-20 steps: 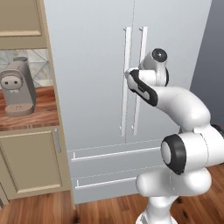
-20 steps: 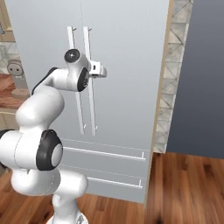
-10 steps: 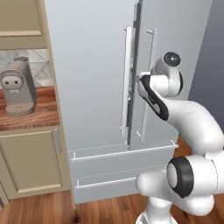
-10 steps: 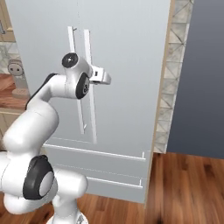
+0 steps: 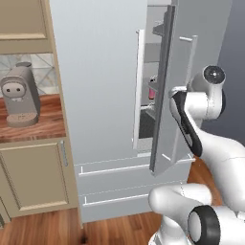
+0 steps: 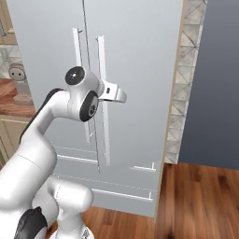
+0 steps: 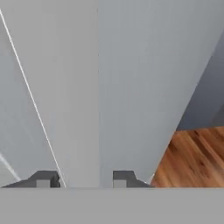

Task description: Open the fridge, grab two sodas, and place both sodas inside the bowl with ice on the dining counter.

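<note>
The light-grey fridge (image 5: 100,95) stands straight ahead, its left door shut. Its right door (image 5: 167,95) is swung partly open, and my gripper (image 6: 106,93) is shut on that door's long vertical handle (image 6: 103,116). In the hand view the handle bar (image 7: 82,109) runs up between my two fingertips (image 7: 43,179). Through the gap I see shelves and a small dark item with a reddish band (image 5: 153,89); it is too small to tell whether it is a soda. The bowl with ice and the dining counter are out of view.
A grey coffee machine (image 5: 19,98) sits on a wooden counter (image 5: 45,129) left of the fridge, above beige cabinets (image 5: 36,174). Two fridge drawers (image 5: 110,184) lie below the doors. A tiled strip (image 6: 184,79), a dark grey wall (image 6: 214,79) and wood floor (image 6: 200,196) lie to the right.
The fridge's right door has gone from shut to partly open, swinging out toward me. My gripper has moved back with the handle in it, and shelves now show in the gap.
</note>
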